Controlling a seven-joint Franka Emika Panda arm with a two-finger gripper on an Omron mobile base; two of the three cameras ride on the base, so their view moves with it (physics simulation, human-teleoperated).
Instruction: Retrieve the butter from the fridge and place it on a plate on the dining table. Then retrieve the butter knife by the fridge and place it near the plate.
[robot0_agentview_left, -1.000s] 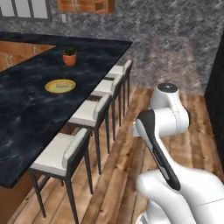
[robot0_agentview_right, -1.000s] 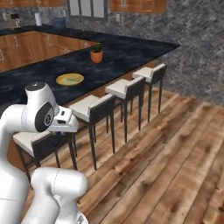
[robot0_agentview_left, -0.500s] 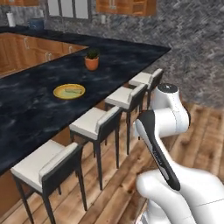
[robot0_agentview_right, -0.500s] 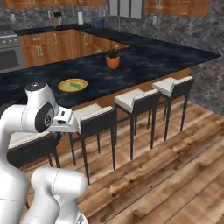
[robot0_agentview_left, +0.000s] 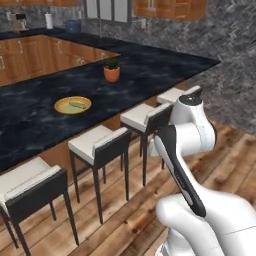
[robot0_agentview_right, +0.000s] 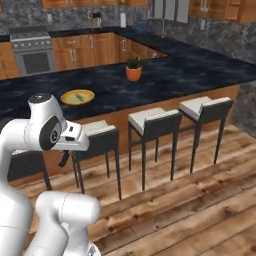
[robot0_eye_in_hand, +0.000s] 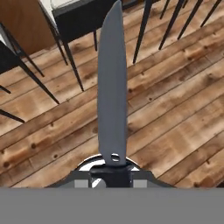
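Since the earlier frames the base has swung round, so both base views now take in more of the far kitchen cabinets and the stools (robot0_agentview_right: 152, 120) sit nearer the middle. No writing or brand can be read anywhere. Clenched on the butter knife (robot0_eye_in_hand: 112, 87), the gripper (robot0_eye_in_hand: 112, 171) holds it by its butt end, blade running straight up the hand view over the wooden floor (robot0_eye_in_hand: 175, 113). On the bench (robot0_agentview_left: 150, 70), the plate (robot0_agentview_left: 72, 105) carries the butter (robot0_agentview_left: 76, 104), beside a potted plant (robot0_agentview_left: 112, 70).
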